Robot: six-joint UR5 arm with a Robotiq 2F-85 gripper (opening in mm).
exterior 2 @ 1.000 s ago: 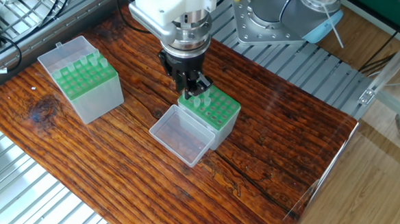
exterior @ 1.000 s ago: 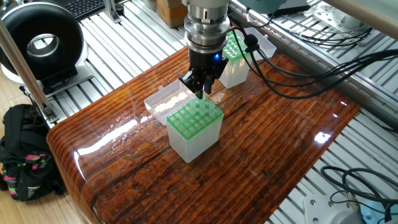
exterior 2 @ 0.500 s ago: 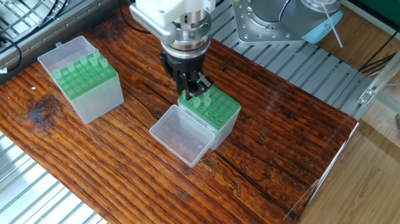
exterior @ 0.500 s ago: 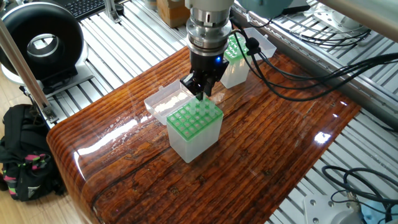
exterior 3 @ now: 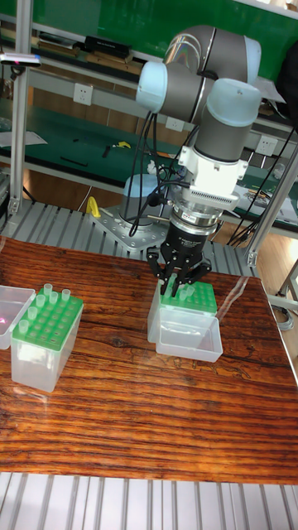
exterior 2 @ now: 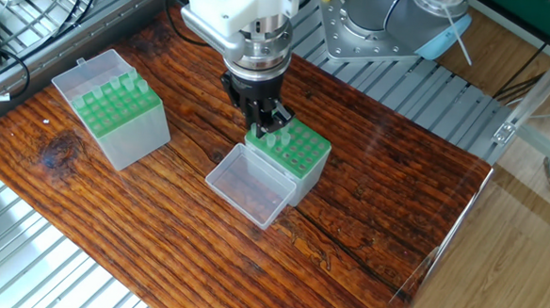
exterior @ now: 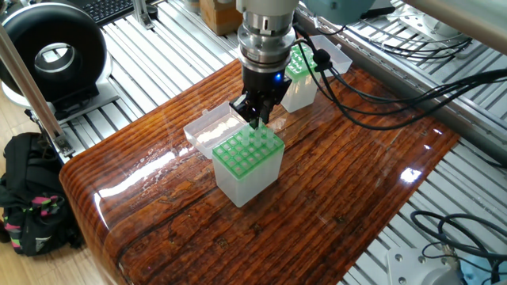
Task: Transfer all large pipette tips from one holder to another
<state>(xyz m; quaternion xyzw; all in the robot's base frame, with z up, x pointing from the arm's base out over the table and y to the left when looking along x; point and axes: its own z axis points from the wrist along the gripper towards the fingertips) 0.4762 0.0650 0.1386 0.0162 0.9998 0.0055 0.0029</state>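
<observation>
My gripper (exterior: 255, 119) (exterior 2: 266, 127) (exterior 3: 179, 286) points straight down over the back corner of the near holder (exterior: 246, 163) (exterior 2: 292, 153) (exterior 3: 189, 305), a clear box with a green rack. The fingers look closed around a large pipette tip (exterior 2: 269, 140) that stands in a corner hole. A second tip (exterior 2: 281, 138) stands beside it. The other holder (exterior 2: 117, 116) (exterior 3: 45, 338) (exterior: 301, 73) carries several whitish tips (exterior 2: 118, 91) (exterior 3: 48, 295) in its green rack.
The near holder's clear lid (exterior: 207, 131) (exterior 2: 249, 185) (exterior 3: 189, 339) hangs open above the wooden table (exterior: 341, 182). Cables (exterior: 380, 87) hang from the wrist. A black round device (exterior: 54, 55) stands off the table's left edge.
The wrist has shifted only very slightly. The fingers stay at the same corner of the near holder.
</observation>
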